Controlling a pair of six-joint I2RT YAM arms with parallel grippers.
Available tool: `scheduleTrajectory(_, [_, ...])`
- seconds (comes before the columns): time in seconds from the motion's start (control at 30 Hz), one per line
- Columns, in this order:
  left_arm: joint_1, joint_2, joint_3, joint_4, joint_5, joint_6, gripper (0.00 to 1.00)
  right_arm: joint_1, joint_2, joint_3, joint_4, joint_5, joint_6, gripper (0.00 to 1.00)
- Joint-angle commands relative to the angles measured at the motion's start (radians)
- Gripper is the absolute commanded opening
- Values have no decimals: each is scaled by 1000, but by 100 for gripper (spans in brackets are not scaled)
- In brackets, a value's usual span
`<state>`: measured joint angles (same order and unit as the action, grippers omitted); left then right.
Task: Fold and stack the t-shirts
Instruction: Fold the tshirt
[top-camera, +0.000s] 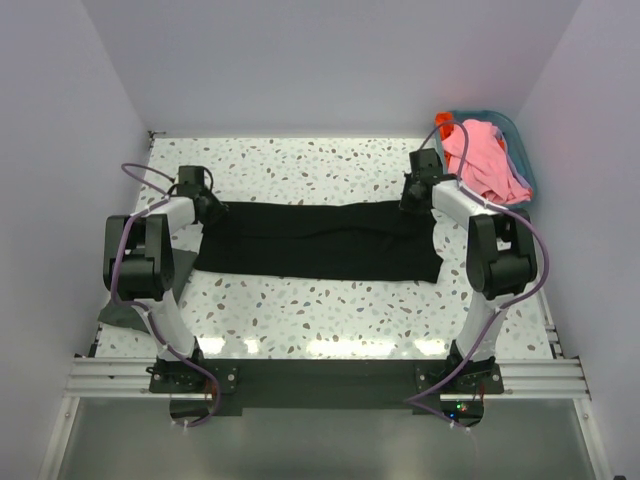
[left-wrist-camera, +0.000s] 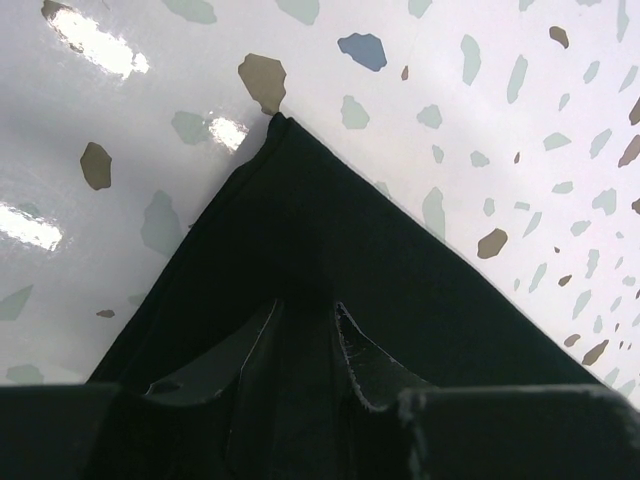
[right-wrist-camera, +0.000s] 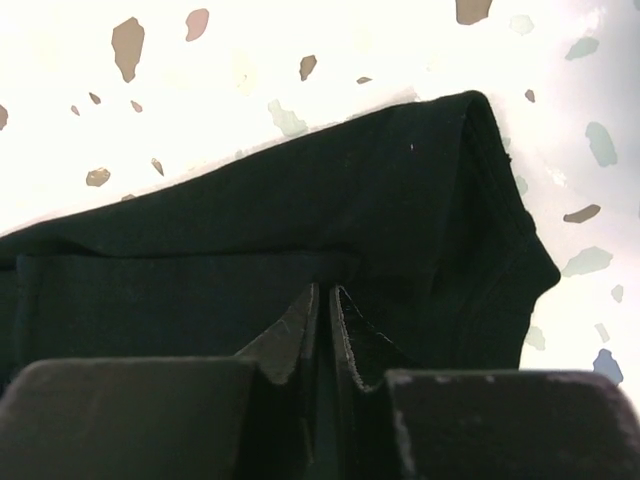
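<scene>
1. Top external view: one black t-shirt lies across the middle of the desk as a long flat band, running from the left side to the right side. I judge that it is folded only in part; it has to become shorter before it can be stacked.
2. No finished stack is visible. A pink t-shirt and an orange-red t-shirt lie unfolded in the teal basket at the far right corner. A dark grey t-shirt lies folded flat at the left edge near the front. Most of the task seems to remain.
3. The left arm reaches forward, and its left end effector sits low on the far left corner of the band. In the left wrist view the fingers stand a little apart with dark cloth under them. They are black against black, so I cannot tell if they really pinch the cloth.
4. The right arm mirrors this pose, with the right end effector on the far right corner of the band. In the right wrist view the fingers are almost together and grip the upper layer of the black t-shirt.
5. Both wrists point down toward the desk, and both elbows are bent above the sides of the desk.
</scene>
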<state>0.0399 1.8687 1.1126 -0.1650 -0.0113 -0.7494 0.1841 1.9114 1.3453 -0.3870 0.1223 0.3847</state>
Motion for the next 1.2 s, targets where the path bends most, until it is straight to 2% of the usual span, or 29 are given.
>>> scheduleTrajectory(0.0, [12, -22, -13, 18, 5, -8, 29, 0, -41, 5, 25, -6, 6, 4])
scheduleTrajectory(0.03, [12, -22, -13, 19, 7, -8, 29, 0, -46, -3, 30, -13, 6, 0])
scheduleTrajectory(0.27, [17, -22, -22, 22, 31, -13, 28, 0, -152, -96, 74, -94, 20, 0])
scheduleTrajectory(0.4, [20, -22, -26, 28, 37, -18, 27, -2, -236, -196, 117, -119, 34, 0])
scheduleTrajectory(0.73, [20, -2, -42, 48, 60, -36, 26, 15, -436, -429, 198, -289, 72, 0])
scheduleTrajectory(1.0, [20, 4, -51, 61, 73, -44, 25, 38, -587, -610, 185, -276, 80, 0])
scheduleTrajectory(1.17, [20, 3, -57, 68, 76, -44, 25, 38, -609, -678, 180, -237, 77, 3])
